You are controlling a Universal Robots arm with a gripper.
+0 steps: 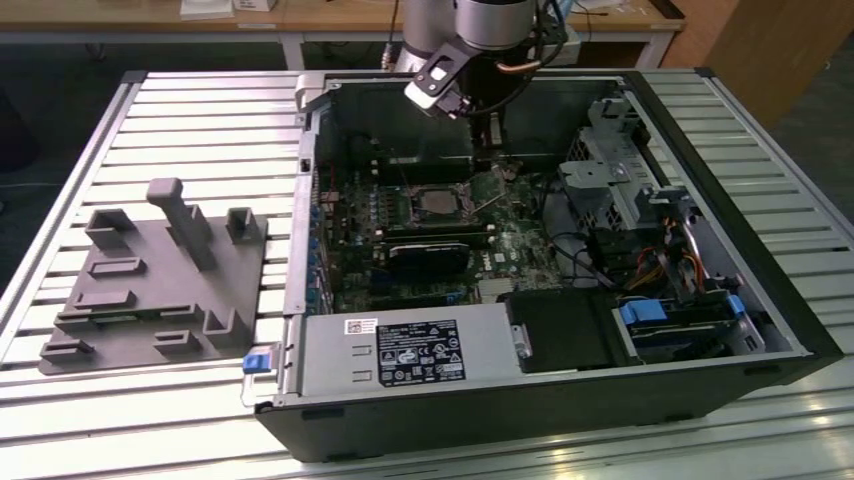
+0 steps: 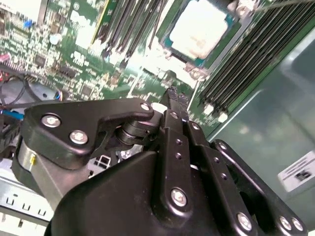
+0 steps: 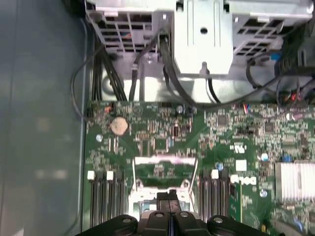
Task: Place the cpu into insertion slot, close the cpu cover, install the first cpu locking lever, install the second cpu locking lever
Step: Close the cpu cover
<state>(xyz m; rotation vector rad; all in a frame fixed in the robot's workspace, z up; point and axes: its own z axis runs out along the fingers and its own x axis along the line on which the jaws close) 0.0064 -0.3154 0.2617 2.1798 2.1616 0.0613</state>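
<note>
Cpu lies seated in the slot, its pale face plain in the second wrist view. The first wrist view shows the gripper tips pressed together, holding nothing, near that slot.

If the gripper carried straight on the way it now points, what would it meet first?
Most likely the silvery rim of the insertion slot, just beside the cpu. The gripper hangs close over that edge, though depth is unclear.
</note>
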